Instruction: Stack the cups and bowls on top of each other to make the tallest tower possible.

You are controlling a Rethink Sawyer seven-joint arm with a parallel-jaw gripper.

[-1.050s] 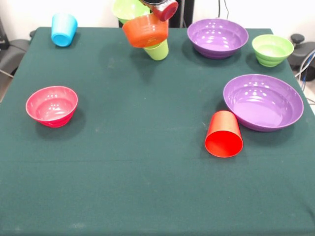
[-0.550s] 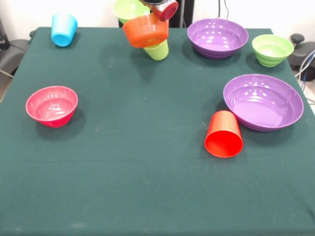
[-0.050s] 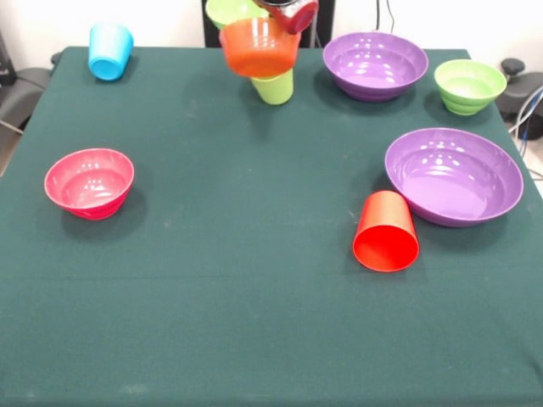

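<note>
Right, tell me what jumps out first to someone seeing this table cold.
The orange bowl hanging in the air at the far edge, held up by the gripper above a lime green cup. Next, the two purple bowls on the right side, the nearer one touching a red cup lying on its side. A pink bowl sits alone on the left of the green tablecloth.

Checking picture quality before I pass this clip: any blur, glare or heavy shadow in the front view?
Front view: the orange bowl at the top is blurred while the things lying on the table are sharp; window-like glare spots sit in both purple bowls and the pink bowl; shadows on the cloth are soft and short, hiding nothing.
</note>
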